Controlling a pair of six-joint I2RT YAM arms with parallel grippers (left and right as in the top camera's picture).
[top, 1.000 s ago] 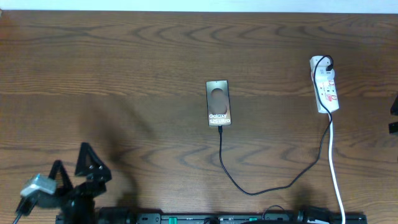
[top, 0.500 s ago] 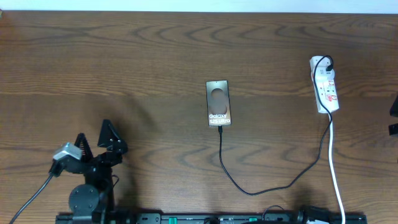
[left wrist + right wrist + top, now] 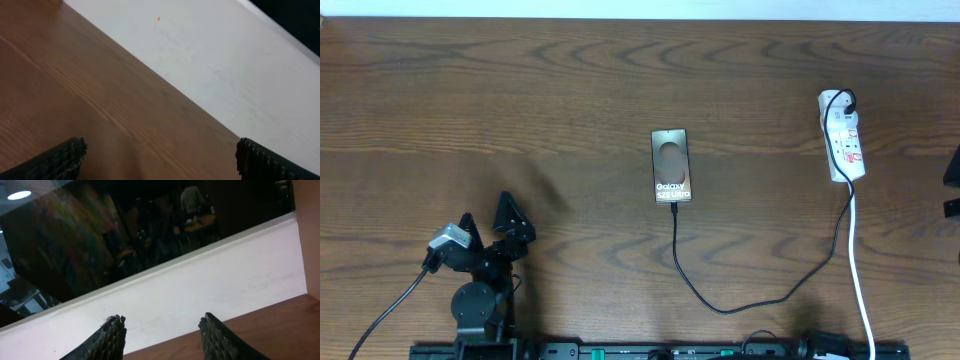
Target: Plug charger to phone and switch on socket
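The phone [image 3: 672, 166] lies flat at the table's middle, lettering up. The charger [image 3: 720, 308], a thin black cable, meets the phone's near edge, loops toward the front and runs right and up to a black plug in the far end of the socket [image 3: 842, 138], a white power strip at the right. My left gripper [image 3: 488, 222] is open and empty at the front left, far from the phone. In the left wrist view it [image 3: 160, 161] shows bare wood and the white wall between its fingers. My right gripper [image 3: 162, 335] is open and empty, facing the wall.
The socket's white cord [image 3: 858, 270] runs from the strip to the table's front edge. A dark part of the right arm [image 3: 954, 168] shows at the right edge, beside the socket. A white wall [image 3: 225, 65] borders the table's far edge.
My left arm has swung from the front left corner to the right and further onto the table, its gripper staying open. The phone, cable and socket have not moved.
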